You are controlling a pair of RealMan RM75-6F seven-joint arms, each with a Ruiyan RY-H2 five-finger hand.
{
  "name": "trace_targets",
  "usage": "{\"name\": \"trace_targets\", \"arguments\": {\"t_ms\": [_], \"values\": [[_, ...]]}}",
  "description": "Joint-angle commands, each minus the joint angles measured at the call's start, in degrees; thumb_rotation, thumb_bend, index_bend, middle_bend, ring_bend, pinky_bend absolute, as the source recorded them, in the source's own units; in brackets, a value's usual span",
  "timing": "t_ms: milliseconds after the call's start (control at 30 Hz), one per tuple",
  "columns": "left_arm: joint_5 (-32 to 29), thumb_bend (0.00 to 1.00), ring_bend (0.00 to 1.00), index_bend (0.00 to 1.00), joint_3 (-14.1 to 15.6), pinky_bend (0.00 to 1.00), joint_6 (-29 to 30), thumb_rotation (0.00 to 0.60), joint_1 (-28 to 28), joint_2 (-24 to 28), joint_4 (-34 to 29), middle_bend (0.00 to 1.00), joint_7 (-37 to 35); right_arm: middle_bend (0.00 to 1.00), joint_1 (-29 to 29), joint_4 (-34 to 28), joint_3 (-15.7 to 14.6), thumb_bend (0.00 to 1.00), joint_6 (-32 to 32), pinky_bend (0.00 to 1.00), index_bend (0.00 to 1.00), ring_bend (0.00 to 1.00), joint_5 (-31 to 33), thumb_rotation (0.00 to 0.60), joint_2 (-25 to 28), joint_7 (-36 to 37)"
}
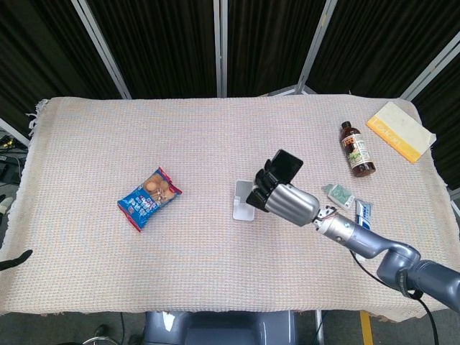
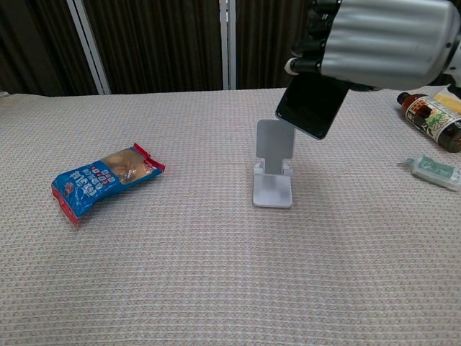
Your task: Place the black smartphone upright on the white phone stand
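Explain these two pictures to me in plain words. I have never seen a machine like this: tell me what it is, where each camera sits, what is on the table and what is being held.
This is a two-armed robot with human-like hands, steered remotely by a person. Mostly its right arm shows here.

The head view looks down from above onto a cloth-covered table. The chest view looks across the table from lower down.

The right hand, silver with dark fingers, holds a black phone in the air, tilted, just above a white stand. The phone is not on the stand yet. Only the dark fingertips of the left hand show, at the left edge of the head view.

Also on the table: a blue snack bag to the left, a brown bottle lying to the right, a yellow and white book-like thing at the far right corner, and some small tubes or packets near the arm, too small to identify.
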Motion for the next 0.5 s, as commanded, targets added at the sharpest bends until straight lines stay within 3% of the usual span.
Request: {"name": "trace_targets", "arguments": {"t_ms": [33,333,500], "values": [[-0.6,0.0,0.0,0.0,-0.1,0.0,-0.6,0.6,-0.1,0.0,0.4,0.0,-0.2,0.58,3.4,-8.4,4.4,0.3,-8.6,0.29,0.53,0.42,-0.3,0.6,0.2,-16.9],[-3.0,0.0,0.0,0.0,-0.6,0.0,-2.9,0.6,-0.8,-0.3,1.7,0.0,-0.4,0.58,4.3,-2.9,5.3,0.3,-13.5,0.29,0.54,0.42,0.3,0.6,-5.5,-26.2],[-4.2,0.0,0.0,0.0,-0.8,0.0,-3.8,0.6,-1.2,-1.0,2.0,0.0,1.0,0.57,4.3,2.1,4.7,0.3,-13.7,0.29,0.54,0.42,0.0,0.6,-9.3,-26.9]]}}
